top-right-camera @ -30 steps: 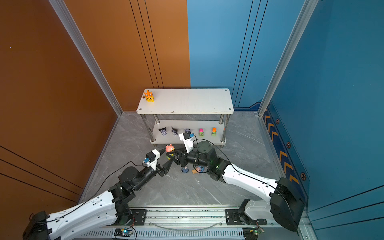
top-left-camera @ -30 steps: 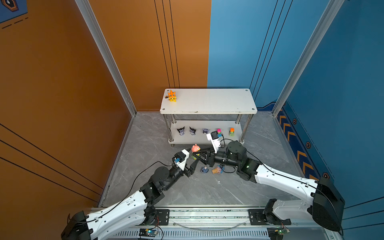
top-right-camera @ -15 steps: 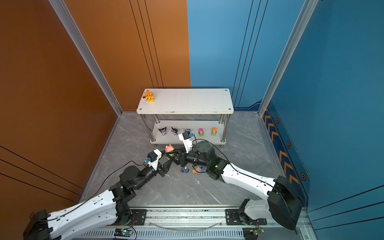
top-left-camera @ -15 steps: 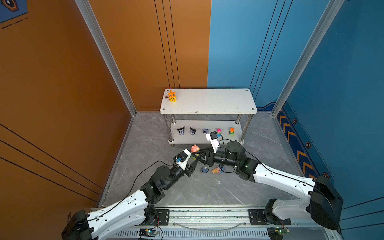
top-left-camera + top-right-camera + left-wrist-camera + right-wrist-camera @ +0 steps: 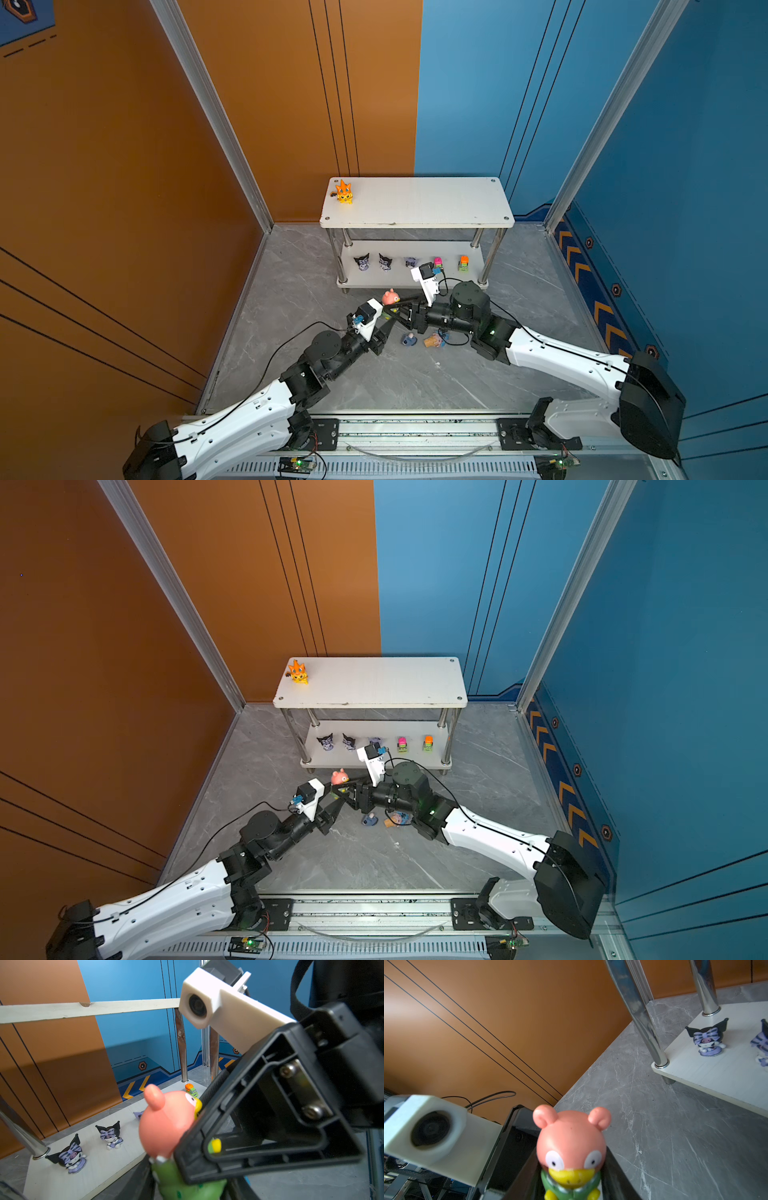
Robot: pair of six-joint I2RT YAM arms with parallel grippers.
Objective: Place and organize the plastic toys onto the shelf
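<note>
The pink bear [image 5: 390, 296] [image 5: 571, 1142], with a green body, is held upright above the floor in front of the shelf [image 5: 415, 203]. My right gripper [image 5: 388, 308] [image 5: 571, 1184] is shut on its body from the right. My left gripper [image 5: 390, 321] [image 5: 187, 1184] reaches in level from the front left, its fingers pressed against both sides of the same green body. An orange spiky creature [image 5: 344, 192] stands on the top board. Three black-purple heads [image 5: 362, 262] and two green trucks with pink and orange tops [image 5: 464, 263] line the lower board. A grey-blue donkey [image 5: 409, 340] and a blue toy on a cone [image 5: 434, 340] lie on the floor under the right arm.
The shelf's chrome posts [image 5: 643, 1022] and lower board edge [image 5: 68, 1178] stand close behind the two grippers. The two wrists nearly touch. Orange and blue walls enclose the grey floor [image 5: 415, 382].
The left gripper's fingers have closed in around the bear's green body. The right gripper has kept its hold, and both arms have barely shifted.
</note>
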